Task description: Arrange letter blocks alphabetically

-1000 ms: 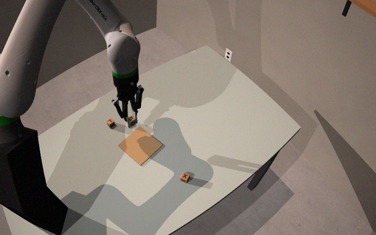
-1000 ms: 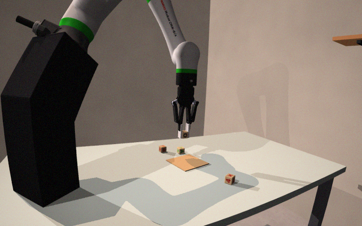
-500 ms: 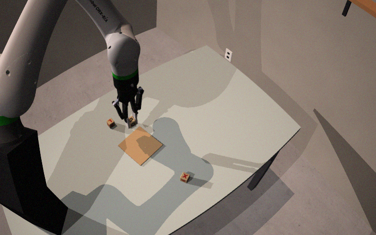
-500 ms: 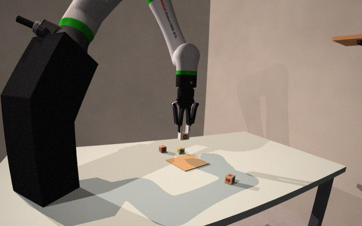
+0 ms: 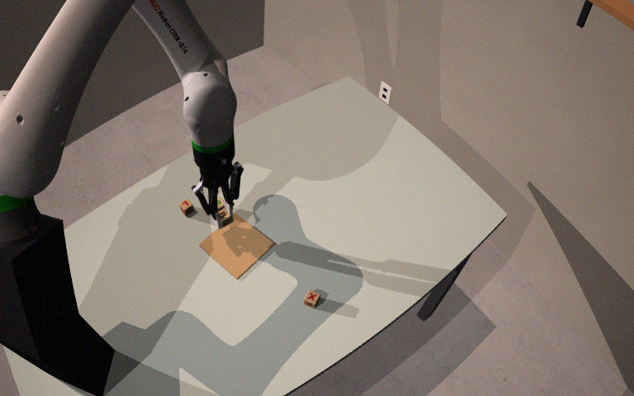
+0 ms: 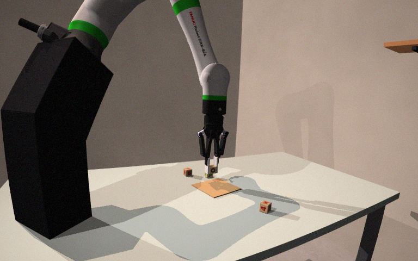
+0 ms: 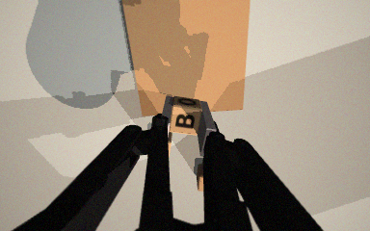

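Observation:
My gripper [image 5: 224,221] [image 6: 211,168] [image 7: 184,110] is shut on the B block [image 5: 223,214] [image 6: 213,169] [image 7: 185,119], a wooden cube with a black B on top and a black O-like mark on one side. It is held low, by the mat's far corner. The orange mat [image 5: 237,271] [image 6: 214,193] [image 7: 222,53] lies flat. A block with green marks [image 5: 220,202] [image 6: 208,175] is on the table close behind and below the held block, partly hidden. The X block [image 5: 311,298] [image 6: 265,206] has a red X on top and stands off the mat.
A block with red marks [image 5: 186,207] [image 6: 187,172] stands off the mat, left of the gripper in the top and exterior views; its top mark is hard to read. Thin wood-coloured slivers show beside the fingers in the wrist view. The robot's dark base stands at the table's left.

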